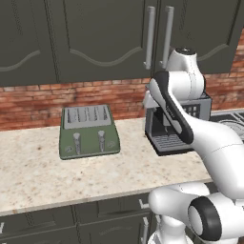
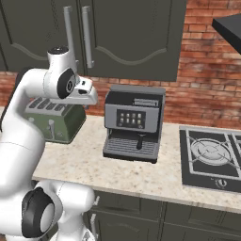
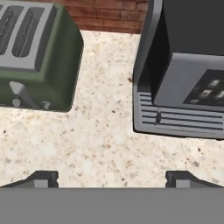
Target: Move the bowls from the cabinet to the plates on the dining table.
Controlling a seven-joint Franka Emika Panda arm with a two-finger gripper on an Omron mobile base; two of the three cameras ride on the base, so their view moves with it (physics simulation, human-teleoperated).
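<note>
Overhead, the closed arched-panel cabinet (image 2: 127,37) is hanging above the wide-open, empty gripper (image 3: 112,178), probably hovering between the green toaster (image 3: 37,57) and the grey coffee machine (image 3: 183,74).

Arm (image 1: 209,143): glossy white moulded shells, rounded and tubular, each segment swelling into a bulbous joint housing. Joints: dark grey to black rings and discs set between the white shells; one round dark cap faces out at the lowest joint, another at the upper one. A long black band runs along one link. Top cap: small grey disc. Claw (image 3: 112,178): two small dark fingertips (image 3: 41,178) with paler grey pads.
</note>
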